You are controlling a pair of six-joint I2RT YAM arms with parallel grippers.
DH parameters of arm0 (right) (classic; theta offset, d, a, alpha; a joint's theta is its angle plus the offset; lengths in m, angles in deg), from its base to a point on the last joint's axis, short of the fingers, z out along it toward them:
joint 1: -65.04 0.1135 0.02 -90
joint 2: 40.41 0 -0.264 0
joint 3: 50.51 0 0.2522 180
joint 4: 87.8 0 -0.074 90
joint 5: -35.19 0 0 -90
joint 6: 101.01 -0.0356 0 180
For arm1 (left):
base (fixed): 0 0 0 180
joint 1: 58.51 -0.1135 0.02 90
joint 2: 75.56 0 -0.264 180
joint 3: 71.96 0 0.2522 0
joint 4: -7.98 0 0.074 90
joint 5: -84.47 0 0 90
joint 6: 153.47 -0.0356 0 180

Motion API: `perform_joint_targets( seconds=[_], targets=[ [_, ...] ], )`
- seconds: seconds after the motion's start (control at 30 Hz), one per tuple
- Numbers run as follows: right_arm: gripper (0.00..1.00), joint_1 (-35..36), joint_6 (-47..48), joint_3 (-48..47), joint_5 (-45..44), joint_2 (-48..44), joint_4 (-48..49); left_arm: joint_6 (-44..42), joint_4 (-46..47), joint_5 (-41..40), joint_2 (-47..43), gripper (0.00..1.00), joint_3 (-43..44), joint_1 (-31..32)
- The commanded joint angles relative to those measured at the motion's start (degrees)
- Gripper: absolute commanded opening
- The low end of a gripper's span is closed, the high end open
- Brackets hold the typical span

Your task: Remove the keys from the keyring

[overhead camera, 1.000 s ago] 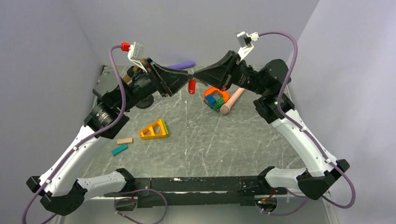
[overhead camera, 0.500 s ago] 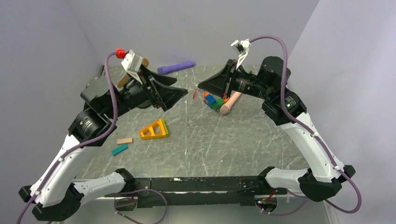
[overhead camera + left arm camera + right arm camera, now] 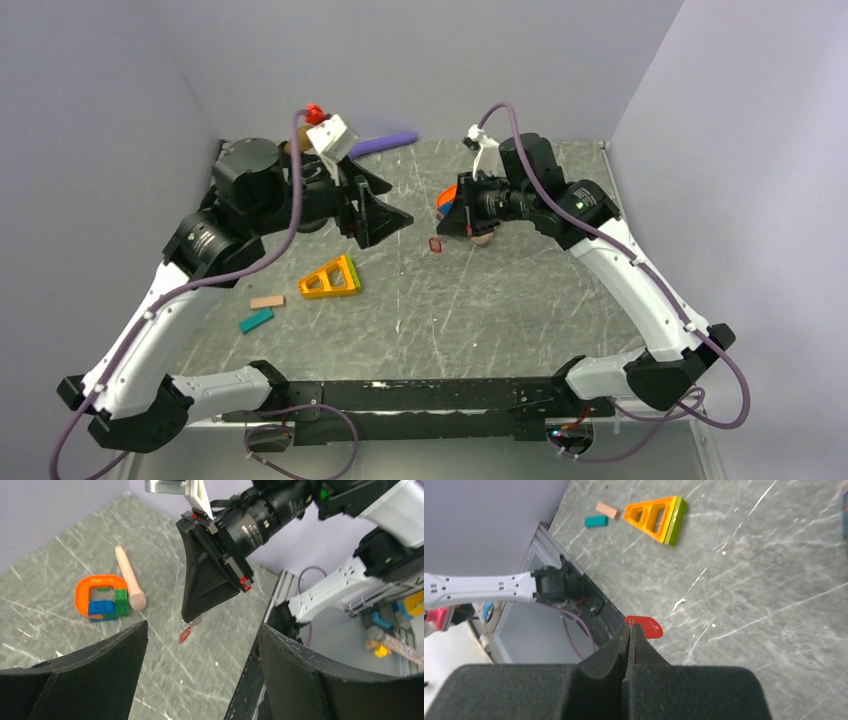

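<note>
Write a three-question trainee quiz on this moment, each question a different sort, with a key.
1. True or false: the left gripper is shut.
2. What shows at the tips of the right gripper? A a screw; B the red key; C nothing.
3. Name the colours of the blocks inside the orange loop.
Key: 1 false, it is open; 2 B; 3 blue and green.

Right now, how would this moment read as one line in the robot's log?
left gripper: open, empty | right gripper: shut on red key | key: hanging above table
</note>
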Motion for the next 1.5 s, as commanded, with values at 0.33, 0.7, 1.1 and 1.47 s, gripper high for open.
perform_joint_targets(
  seconds=[0.33,0.7,1.1,1.47],
  targets=[
    [0.0,0.1,-4.1,4.0,22.6,-6.6,12.0,-0.5,1.1,21.2,1.7,0.76,-3.5,-1.6],
    [0.0,0.1,-5.1,3.5,25.1,-7.3,15.6,1.5,3.6,24.7,2.8,0.59,-4.3,-1.8],
    [0.0,0.1,-8.9,6.1,27.9,-9.9,23.6,2.4,5.0,26.5,3.6,0.5,-5.3,-1.8],
    [0.0,0.1,-10.0,6.7,29.1,-10.0,26.5,4.7,8.4,27.5,4.0,0.42,-5.7,-1.8]
  ],
)
